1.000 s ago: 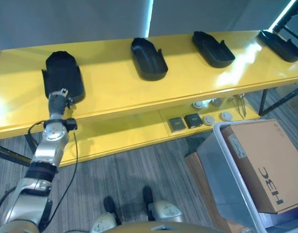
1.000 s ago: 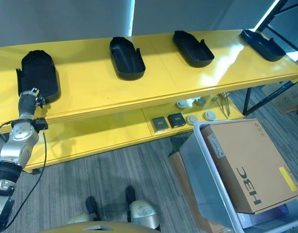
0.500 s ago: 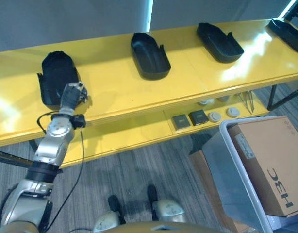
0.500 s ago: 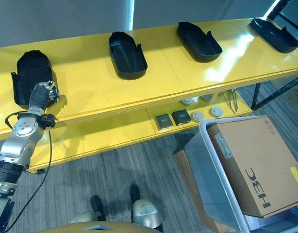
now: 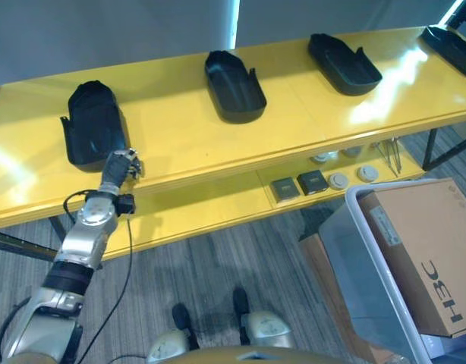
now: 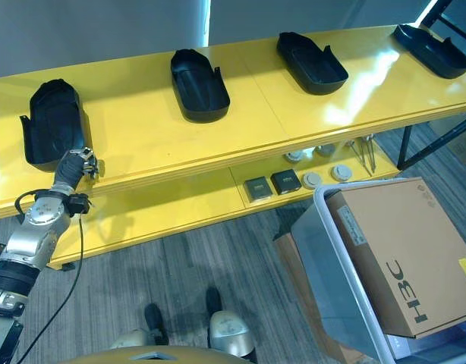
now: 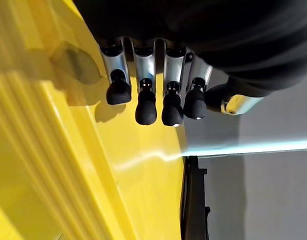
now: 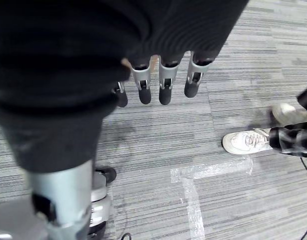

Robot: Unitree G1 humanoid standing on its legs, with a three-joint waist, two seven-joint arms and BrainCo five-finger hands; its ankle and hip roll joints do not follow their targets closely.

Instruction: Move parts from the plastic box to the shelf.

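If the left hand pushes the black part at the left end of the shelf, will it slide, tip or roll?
The black part looks like a rigid moulded shell lying flat and broad, so it would probably slide, not roll or tip. The yellow shelf looks glossy, so it may slide easily. It is probably light, being hollow.

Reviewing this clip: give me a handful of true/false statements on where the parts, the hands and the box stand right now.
1. Four black parts lie on the top of the yellow shelf. True.
2. The left hand grips the leftmost black part. False: it is off the part, at the shelf's front edge, holding nothing.
3. The plastic box holds a cardboard box. True.
4. The right hand rests on the shelf. False: it hangs above the floor, fingers relaxed.
5. The lower shelf level carries small parts. True.
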